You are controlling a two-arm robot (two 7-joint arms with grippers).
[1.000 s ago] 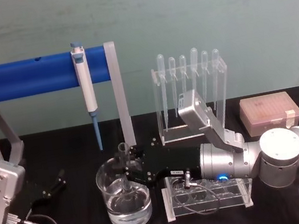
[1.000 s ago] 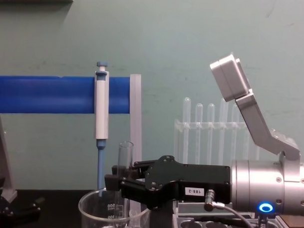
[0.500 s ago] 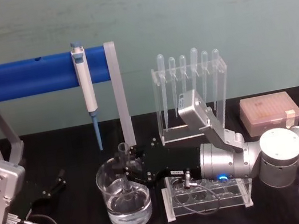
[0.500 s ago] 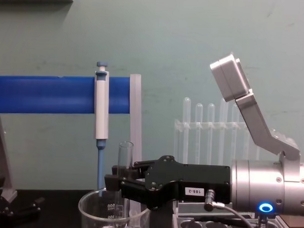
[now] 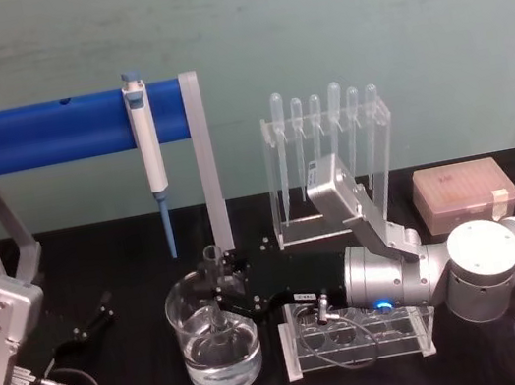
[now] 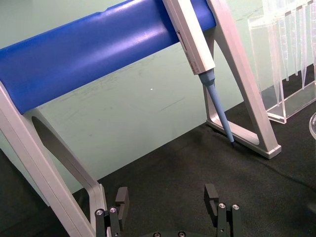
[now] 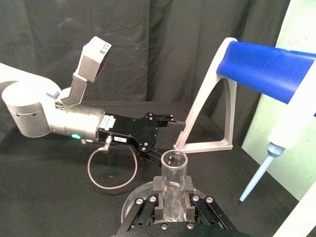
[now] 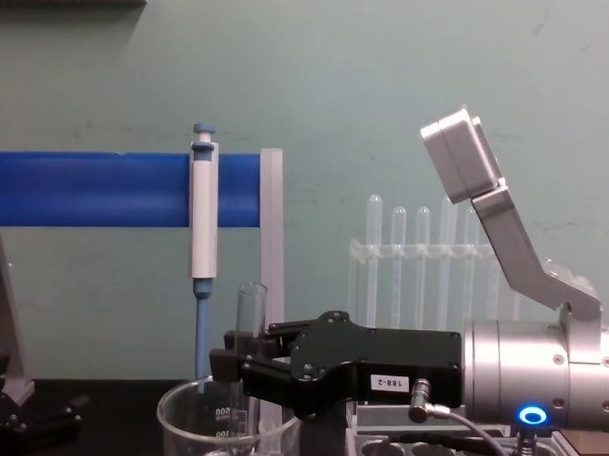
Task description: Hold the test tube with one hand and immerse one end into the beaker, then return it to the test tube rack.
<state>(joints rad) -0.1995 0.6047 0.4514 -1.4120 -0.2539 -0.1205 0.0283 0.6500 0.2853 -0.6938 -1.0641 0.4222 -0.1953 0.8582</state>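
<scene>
At the middle of the black counter (image 5: 119,257), the right gripper (image 5: 220,285) reaches in from three o'clock, its fingers clenched on the test tube (image 5: 213,260). The tube stands upright, its rounded lower end down inside the beaker (image 5: 195,358) and dipped in the water, its open rim above the beaker's lip. The beaker sits just at nine o'clock of the clear tube rack (image 5: 418,336). Well off at nine o'clock of the beaker, the left gripper (image 5: 95,319) rests low over the counter, fingers spread apart and holding nothing. At twelve o'clock a blue-and-white pipette (image 5: 148,152) hangs on its blue stand (image 5: 38,134).
</scene>
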